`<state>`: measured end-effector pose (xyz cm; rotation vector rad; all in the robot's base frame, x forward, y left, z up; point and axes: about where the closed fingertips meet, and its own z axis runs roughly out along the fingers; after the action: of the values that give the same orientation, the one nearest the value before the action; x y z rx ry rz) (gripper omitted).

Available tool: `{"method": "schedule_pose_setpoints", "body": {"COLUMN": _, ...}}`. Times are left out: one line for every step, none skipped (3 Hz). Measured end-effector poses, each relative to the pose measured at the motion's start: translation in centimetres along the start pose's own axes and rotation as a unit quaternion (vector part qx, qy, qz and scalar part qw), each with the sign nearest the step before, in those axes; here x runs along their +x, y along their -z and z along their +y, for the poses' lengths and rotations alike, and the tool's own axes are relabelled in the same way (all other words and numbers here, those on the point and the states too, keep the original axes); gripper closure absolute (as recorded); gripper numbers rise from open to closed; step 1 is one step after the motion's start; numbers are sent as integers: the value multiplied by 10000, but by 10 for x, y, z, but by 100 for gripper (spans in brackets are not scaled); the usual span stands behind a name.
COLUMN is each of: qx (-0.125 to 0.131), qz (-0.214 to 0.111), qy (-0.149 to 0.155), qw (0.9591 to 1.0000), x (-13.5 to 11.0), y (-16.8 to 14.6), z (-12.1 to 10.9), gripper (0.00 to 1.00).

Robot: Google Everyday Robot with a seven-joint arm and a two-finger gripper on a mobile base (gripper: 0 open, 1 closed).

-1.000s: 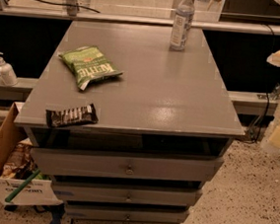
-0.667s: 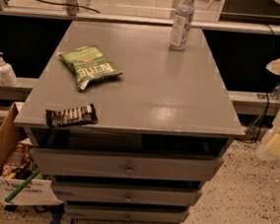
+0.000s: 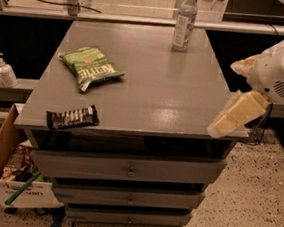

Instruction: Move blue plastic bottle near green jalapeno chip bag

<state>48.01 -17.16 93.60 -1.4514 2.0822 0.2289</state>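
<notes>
The blue plastic bottle [image 3: 184, 20] stands upright at the far edge of the grey table top [image 3: 159, 87], right of centre, white cap on. The green jalapeno chip bag [image 3: 90, 68] lies flat on the left half of the top with white "KETTLE" lettering showing. My gripper [image 3: 236, 114] comes in from the right, at the end of the white arm [image 3: 282, 68]. It hangs over the table's right front corner, far from both the bottle and the bag, and holds nothing.
A dark brown snack-bar wrapper [image 3: 73, 117] lies near the front left edge. A white pump bottle [image 3: 5, 70] stands on a ledge to the left. A cardboard box [image 3: 10, 173] sits on the floor at lower left. Drawers [image 3: 131, 170] are below the table top.
My arm and gripper have moved in from the right edge of the view toward the table's right front corner. The bottle, bag and wrapper have not moved.
</notes>
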Motion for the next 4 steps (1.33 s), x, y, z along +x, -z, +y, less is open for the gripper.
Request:
{"method": "schedule_pose_setpoints", "body": {"qx": 58, "qz": -437, "qy": -265, "qw": 9987, "x": -19, "y": -54, "z": -44, "gripper": 0}}
{"method": "schedule_pose_setpoints", "body": {"qx": 59, "qz": -439, "qy": -265, "qw": 9987, "x": -19, "y": -54, "z": -44, "gripper": 0}}
{"method": "schedule_pose_setpoints", "body": {"qx": 199, "qz": -686, "qy": -300, "qw": 9970, "x": -21, "y": -66, "z": -58, "gripper": 0}}
{"method": "schedule_pose_setpoints", "body": {"qx": 517, "qz": -1222, "qy": -496, "qw": 9899, "x": -27, "y": -82, "z": -99, "gripper": 0}}
